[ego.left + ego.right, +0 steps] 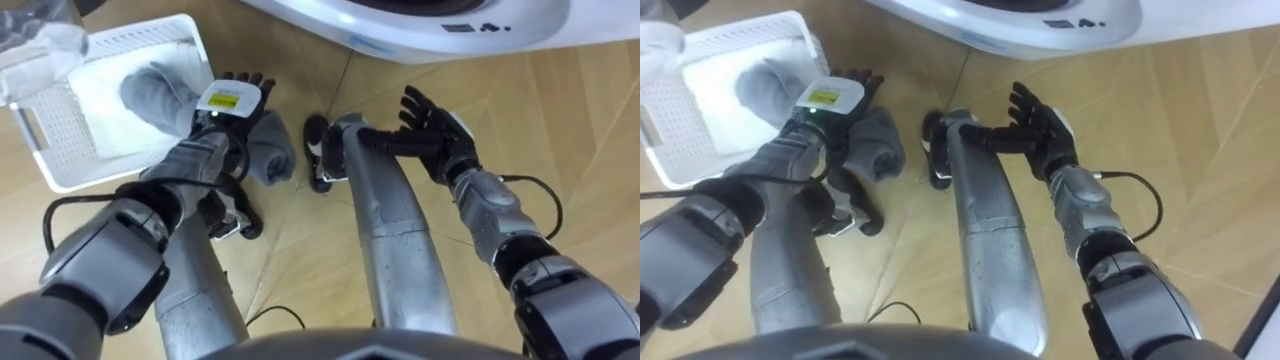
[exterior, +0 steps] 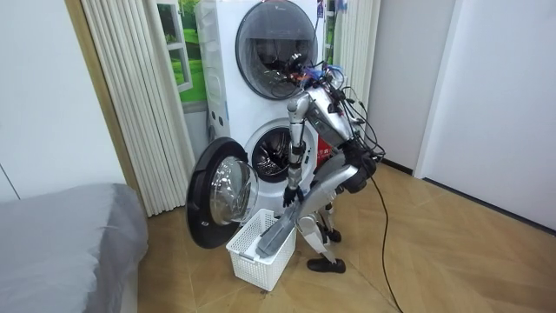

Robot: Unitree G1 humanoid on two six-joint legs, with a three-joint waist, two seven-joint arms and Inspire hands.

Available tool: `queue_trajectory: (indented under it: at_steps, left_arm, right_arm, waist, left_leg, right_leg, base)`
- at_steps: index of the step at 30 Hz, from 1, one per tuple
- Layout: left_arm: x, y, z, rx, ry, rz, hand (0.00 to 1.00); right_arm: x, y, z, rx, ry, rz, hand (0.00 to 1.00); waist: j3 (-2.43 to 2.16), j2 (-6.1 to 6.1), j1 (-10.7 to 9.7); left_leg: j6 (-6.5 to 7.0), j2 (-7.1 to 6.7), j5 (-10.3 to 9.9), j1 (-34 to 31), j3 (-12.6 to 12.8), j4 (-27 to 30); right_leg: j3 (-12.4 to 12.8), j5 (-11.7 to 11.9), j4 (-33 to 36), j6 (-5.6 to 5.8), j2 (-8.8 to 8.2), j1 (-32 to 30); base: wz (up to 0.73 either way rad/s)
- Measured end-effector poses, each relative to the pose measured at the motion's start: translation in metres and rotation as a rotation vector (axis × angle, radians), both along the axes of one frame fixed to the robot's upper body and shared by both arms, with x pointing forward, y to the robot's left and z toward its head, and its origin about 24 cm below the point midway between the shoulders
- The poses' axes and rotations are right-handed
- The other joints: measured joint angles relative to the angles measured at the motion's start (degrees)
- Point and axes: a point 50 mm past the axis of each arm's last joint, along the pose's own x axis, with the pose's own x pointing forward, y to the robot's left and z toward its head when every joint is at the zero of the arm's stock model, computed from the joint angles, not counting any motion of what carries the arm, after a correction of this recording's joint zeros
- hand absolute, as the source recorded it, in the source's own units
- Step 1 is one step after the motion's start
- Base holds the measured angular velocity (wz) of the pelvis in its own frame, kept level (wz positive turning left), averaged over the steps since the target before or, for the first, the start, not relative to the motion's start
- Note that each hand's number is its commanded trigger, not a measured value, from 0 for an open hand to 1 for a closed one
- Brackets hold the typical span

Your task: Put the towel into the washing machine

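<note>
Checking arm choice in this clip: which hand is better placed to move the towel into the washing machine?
Left. The left hand is still open over the grey towel, which trails up from the white basket; the right hand is open and empty above the floor, apart from the towel.

Robot's bent way over, both arms reaching down. Left hand (image 1: 235, 100) has fingers still open by the towel (image 1: 158, 88); right hand (image 1: 435, 128) splayed, holding nothing.

Wood floor (image 2: 452, 261) meets white wall (image 2: 504, 96), pleated curtain (image 2: 130, 96) and a grey bed (image 2: 61, 243).
</note>
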Motion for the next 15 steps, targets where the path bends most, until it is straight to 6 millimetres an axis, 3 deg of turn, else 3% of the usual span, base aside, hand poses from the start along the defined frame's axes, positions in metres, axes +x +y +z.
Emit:
queue_trajectory:
  at_steps: [7,15]
  left_arm:
    - [0.0002,0.0046,-0.0010,0.037,0.060,-0.007,1.00]
    - [0.0056,0.0090,0.0010,0.033,0.163,0.039,1.00]
  right_arm:
    - [0.0010,0.0062,0.0002,-0.002,-0.003,0.035,0.00]
    - [0.0033,0.0085,0.0016,-0.017,-0.006,0.059,0.00]
  waist:
    - [-0.03,-1.46,-0.8]
    - [-0.03,-1.82,-0.9]
  left_leg:
    - [0.09,0.72,0.0,-0.2,0.6,0.2]
    - [0.19,0.94,-0.1,-0.2,0.7,0.4]
  right_leg:
    - [-0.1,-0.1,0.0,0.06,0.10,-0.2]
    - [-0.1,0.0,0.0,0.10,0.29,-0.2]
  base:
    - [0.01]
    - [0.00]
